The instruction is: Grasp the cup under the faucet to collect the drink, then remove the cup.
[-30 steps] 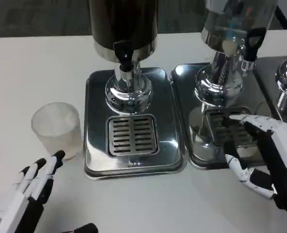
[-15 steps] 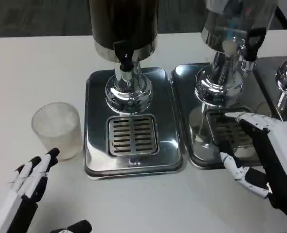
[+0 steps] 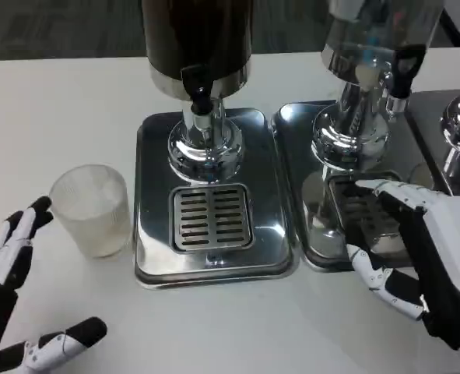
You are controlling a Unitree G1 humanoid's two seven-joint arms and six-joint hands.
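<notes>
The left hand (image 3: pixel 4 265) hangs at the near left edge with its fingers (image 3: pixel 23 222) spread and holding nothing, thumb apart below; just right of them the frosted cup (image 3: pixel 92 210) stands upright on the white bench (image 3: pixel 50 117), beside the left drip tray (image 3: pixel 214 199) and not under the faucet (image 3: pixel 200 97) of the dark drink dispenser (image 3: pixel 197 39). The slotted grate (image 3: pixel 212 216) under that faucet is bare. The right hand (image 3: pixel 428 249) reaches over the second tray (image 3: pixel 292 125) with fingers parted, gripping nothing, below the clear dispenser (image 3: pixel 370 47). Against half a second ago, the left hand has drawn back to the left, farther from the cup; the right hand has hardly moved. The right hand hides much of the second tray's grate, both dispenser tops are cut off, and a third chrome stand (image 3: pixel 459 128) is cropped at the far right.
</notes>
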